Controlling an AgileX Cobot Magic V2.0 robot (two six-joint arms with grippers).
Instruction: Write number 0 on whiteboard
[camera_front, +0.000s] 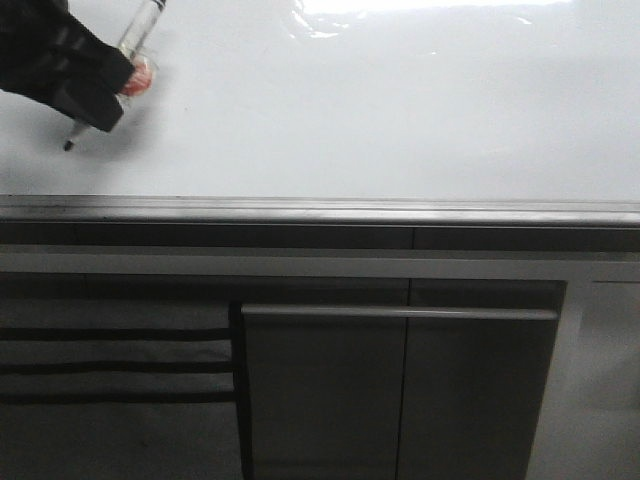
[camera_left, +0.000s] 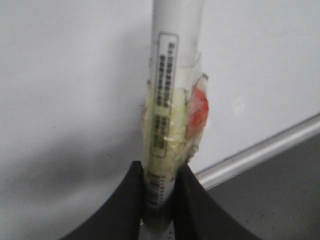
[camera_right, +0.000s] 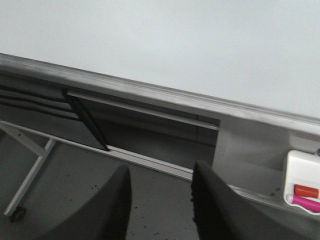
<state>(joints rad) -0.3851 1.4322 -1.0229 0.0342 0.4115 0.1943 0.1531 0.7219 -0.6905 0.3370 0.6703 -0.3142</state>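
The whiteboard is a glossy white flat board with a grey metal rim, and I see no number 0 or other mark on it. My left gripper at the board's left is shut on a marker wrapped in yellowish and red tape. The marker's black tip points down at the board surface; I cannot tell if it touches. In the left wrist view the gripper clamps the marker over the whiteboard. My right gripper is open and empty, out past the whiteboard's rim, over the floor.
Dark grey cabinet panels with a metal handle bar stand below the board's rim. A white tray with a red and a pink item sits at the right wrist view's edge. A frame leg with a caster stands on the speckled floor.
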